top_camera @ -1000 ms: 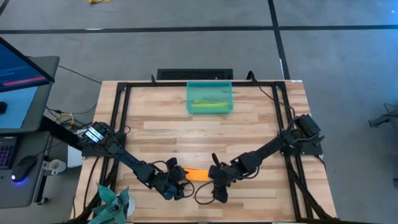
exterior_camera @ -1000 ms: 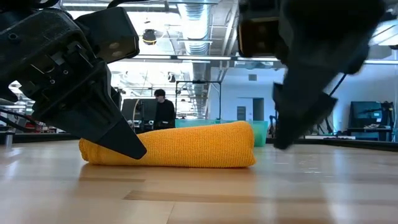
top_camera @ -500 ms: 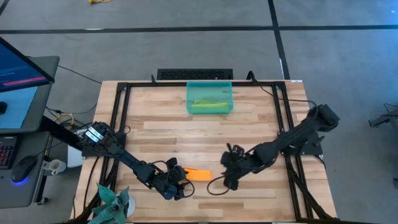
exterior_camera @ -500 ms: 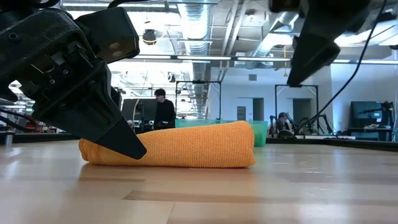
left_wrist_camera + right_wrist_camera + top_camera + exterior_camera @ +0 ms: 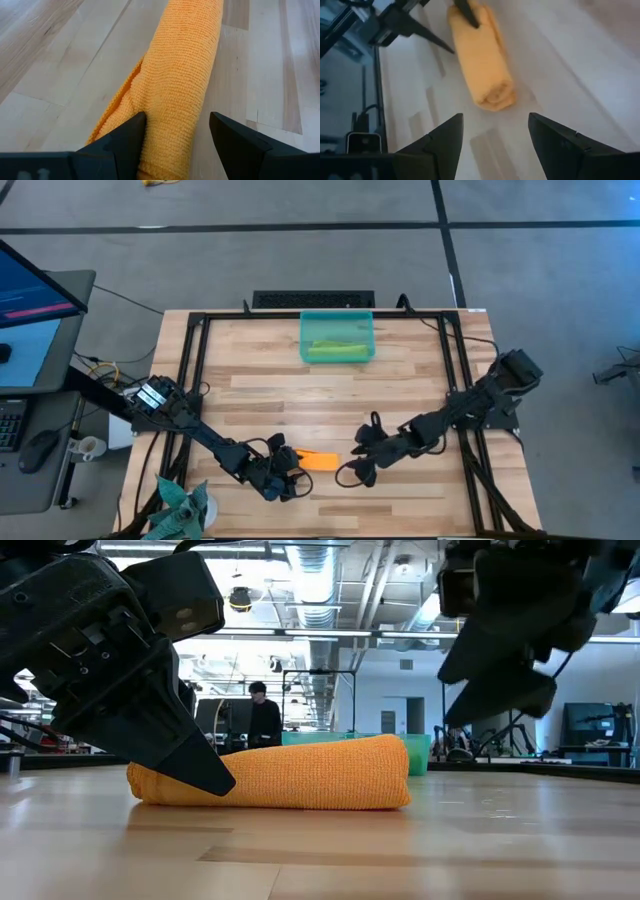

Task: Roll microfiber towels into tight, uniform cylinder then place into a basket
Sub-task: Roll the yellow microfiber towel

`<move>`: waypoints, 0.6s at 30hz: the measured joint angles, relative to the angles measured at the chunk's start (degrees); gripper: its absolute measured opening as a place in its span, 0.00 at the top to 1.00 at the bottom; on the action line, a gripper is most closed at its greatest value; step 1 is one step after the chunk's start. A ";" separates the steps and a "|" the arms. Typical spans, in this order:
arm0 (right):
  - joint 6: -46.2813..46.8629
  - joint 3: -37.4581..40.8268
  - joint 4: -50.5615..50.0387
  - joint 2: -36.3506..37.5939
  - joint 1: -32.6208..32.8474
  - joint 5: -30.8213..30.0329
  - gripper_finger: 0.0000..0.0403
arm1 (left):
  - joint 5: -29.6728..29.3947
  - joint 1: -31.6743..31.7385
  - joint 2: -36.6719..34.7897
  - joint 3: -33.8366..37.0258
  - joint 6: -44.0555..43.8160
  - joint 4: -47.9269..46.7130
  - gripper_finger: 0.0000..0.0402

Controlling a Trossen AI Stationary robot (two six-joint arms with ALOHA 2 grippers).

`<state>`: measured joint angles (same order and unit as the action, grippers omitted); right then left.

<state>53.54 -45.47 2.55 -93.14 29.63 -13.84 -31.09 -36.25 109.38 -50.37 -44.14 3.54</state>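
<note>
The right tool (image 5: 362,470), jaws wide and empty, has backed off the rolled orange towel (image 5: 320,460) low in the frame; the left tool (image 5: 284,477) straddles its other end, open; the roll awaits the basket (image 5: 337,317)

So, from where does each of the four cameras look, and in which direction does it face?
High view: above, facing straight down on the wooden table, both arms, translucent teal plastic basket.
Low view: at table-top height, facing level across; the rolled orange microfiber towel, arms above.
Left wrist view: on the left arm; open left gripper astride the roll.
Right wrist view: on the right arm; open right gripper above the roll's end.
Shared: all four show the orange towel.
</note>
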 joint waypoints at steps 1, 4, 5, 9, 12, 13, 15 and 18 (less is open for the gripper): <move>-0.44 0.01 1.26 -0.81 -0.26 0.94 0.38 | 0.00 0.00 0.00 0.00 0.00 0.02 0.46; -5.33 0.00 6.62 -3.49 -0.93 2.00 0.38 | 0.00 0.00 0.00 0.00 0.00 0.04 0.46; -6.94 0.00 8.43 -4.66 -1.04 1.95 0.38 | 0.00 0.00 0.00 0.00 0.00 0.04 0.46; -11.42 0.00 16.47 -9.14 -2.00 1.98 0.38 | 0.00 0.00 0.00 0.00 0.00 0.07 0.46; -10.81 -0.29 17.54 -11.12 -3.10 2.00 0.38 | 0.02 -0.02 0.00 0.00 0.00 0.07 0.46; -9.99 -0.71 17.49 -11.58 -3.53 2.00 0.38 | 0.01 -0.02 0.00 0.00 0.00 0.06 0.46; -8.46 -1.05 17.20 -11.91 -4.17 1.99 0.38 | 0.02 -0.02 0.00 0.00 -0.02 0.07 0.46; -6.99 -1.45 17.22 -12.14 -4.79 1.92 0.38 | 0.07 -0.02 0.00 0.00 -0.02 0.06 0.46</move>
<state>46.55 -46.93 19.77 -105.27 24.84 -11.92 -31.03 -36.27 109.38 -50.37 -44.16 3.60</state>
